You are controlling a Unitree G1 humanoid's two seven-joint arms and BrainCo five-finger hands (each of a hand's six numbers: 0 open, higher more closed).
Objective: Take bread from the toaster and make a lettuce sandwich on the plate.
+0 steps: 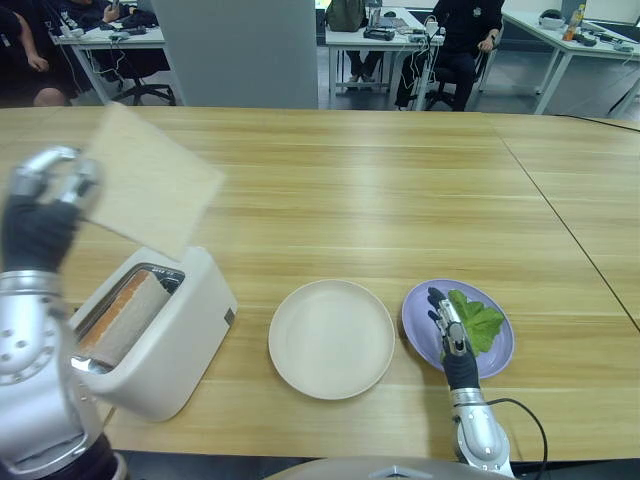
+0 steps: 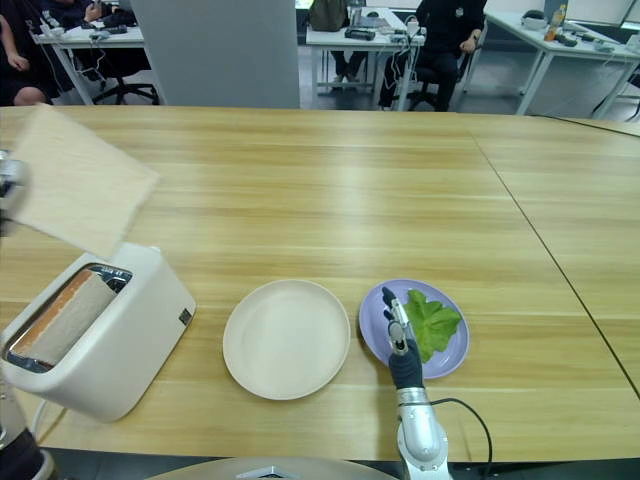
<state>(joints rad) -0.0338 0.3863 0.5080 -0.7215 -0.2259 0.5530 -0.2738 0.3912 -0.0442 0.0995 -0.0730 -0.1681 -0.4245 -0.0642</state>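
Bread slice up over the toaster, pinched in my left robot hand.
On the table I see the toaster at the left with a second slice in its slot, the cream plate just right of it, and a purple plate beside that carrying the lettuce. My right robot hand lies over the purple plate's near-left part, fingers straight, holding nothing, just beside the leaf.

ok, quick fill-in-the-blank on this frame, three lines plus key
The left hand holds one bread slice; a second slice sits in the ____.
The lettuce lies on the ____ plate.
The right hand is over that plate, ____ of the cream plate.
Missing: toaster; purple; right.
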